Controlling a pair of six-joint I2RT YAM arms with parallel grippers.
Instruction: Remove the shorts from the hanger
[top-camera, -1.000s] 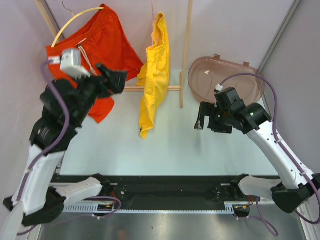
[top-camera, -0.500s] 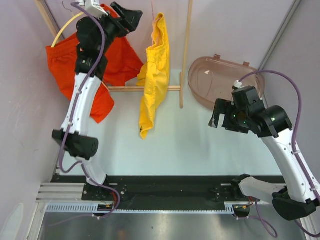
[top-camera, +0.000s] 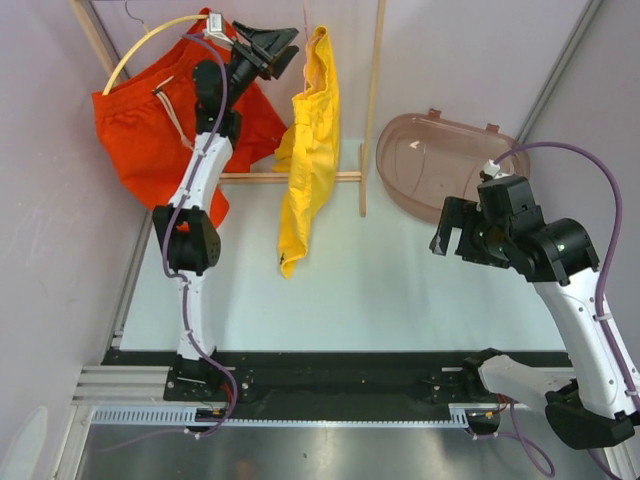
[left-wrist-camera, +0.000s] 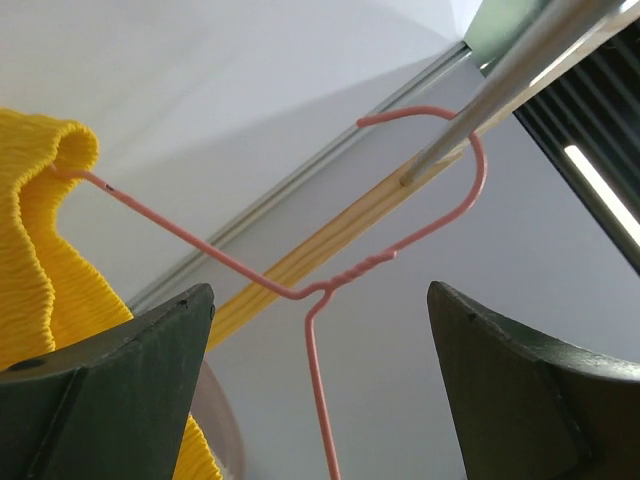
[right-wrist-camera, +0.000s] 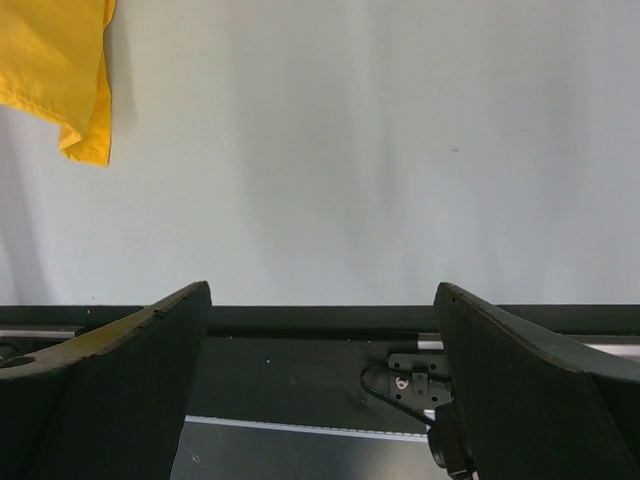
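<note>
From my station I count one pale bench (top-camera: 400, 290), two arms, two pairs of shorts, one tub, one wooden rack and two hangers.

The orange-red shorts (top-camera: 165, 140) are the bigger spread of cloth. They hang at the far left on a curved yellow hanger (top-camera: 150, 42), with the pale drawstring (top-camera: 176, 112) dangling across the waist. The yellow shorts (top-camera: 310, 150) hang beside them in a long narrow fall, with the lowest corner above the bench. They are carried on a thin pink wire hanger (left-wrist-camera: 400, 255), whose hook sits over a grey metal rod (left-wrist-camera: 520, 60). Both pairs are on their hangers at the wooden rack (top-camera: 372, 100). A brown see-through tub (top-camera: 440, 160) lies on the bench to the right of the rack, well apart from the shorts.

My left hand (top-camera: 286, 48) is raised to the top of the rack, between the two pairs and just beside the waist of the yellow one. Its fingers (left-wrist-camera: 110, 390) stand wide apart. In the left wrist view the twisted neck of the pink hanger shows in the gap between them, with daylight on both sides, so it grips nothing.

My right hand (top-camera: 447, 240) hovers over the bench near the tub. Its fingers (right-wrist-camera: 100, 390) are spread fully and it holds nothing.
</note>
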